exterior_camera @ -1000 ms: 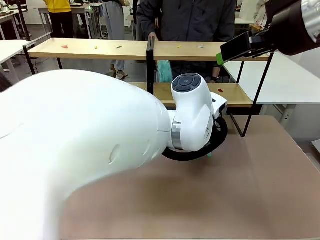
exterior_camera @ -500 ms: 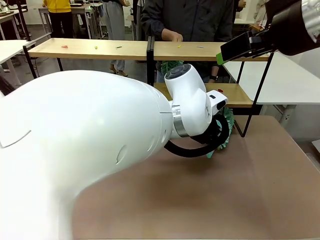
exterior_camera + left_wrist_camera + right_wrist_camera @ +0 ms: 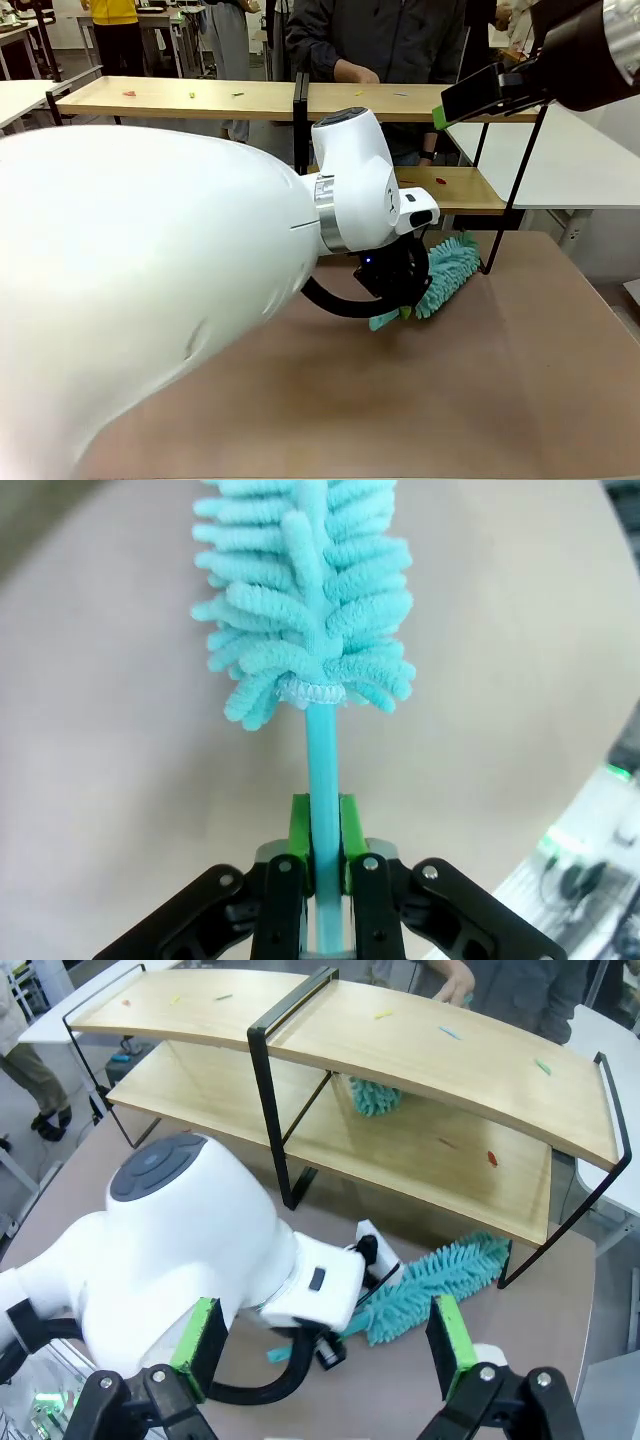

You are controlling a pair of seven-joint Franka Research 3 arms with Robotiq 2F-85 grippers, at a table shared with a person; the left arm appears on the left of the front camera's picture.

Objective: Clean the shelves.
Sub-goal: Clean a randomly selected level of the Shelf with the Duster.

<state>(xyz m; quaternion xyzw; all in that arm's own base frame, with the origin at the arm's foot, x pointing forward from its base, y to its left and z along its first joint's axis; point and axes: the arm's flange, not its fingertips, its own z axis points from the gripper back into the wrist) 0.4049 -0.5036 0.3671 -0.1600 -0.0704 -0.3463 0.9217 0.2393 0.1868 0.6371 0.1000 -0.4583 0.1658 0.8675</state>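
The shelves (image 3: 200, 98) stand across the far side of the brown table, two light wooden boards on a black frame; they also appear in the right wrist view (image 3: 470, 1055). Small coloured scraps (image 3: 128, 93) lie on the boards. My left gripper (image 3: 405, 300) hangs low over the table in front of the lower board, shut on the thin handle of a teal fluffy duster (image 3: 450, 270). The left wrist view has the handle clamped between the green pads (image 3: 300, 825), with the duster head (image 3: 305, 590) beyond. My right gripper (image 3: 322, 1345) is high at the right, open and holding nothing.
A person stands behind the shelves with a hand (image 3: 355, 72) on the top board. A second teal fluffy thing (image 3: 375, 1095) shows behind the lower board. A white table (image 3: 580, 150) stands at the right. The black central upright (image 3: 300, 125) splits the shelves.
My left arm has turned and lifted, bringing the duster out from behind the wrist to its right. The person's hand has moved onto the top board. The right gripper has stayed put.
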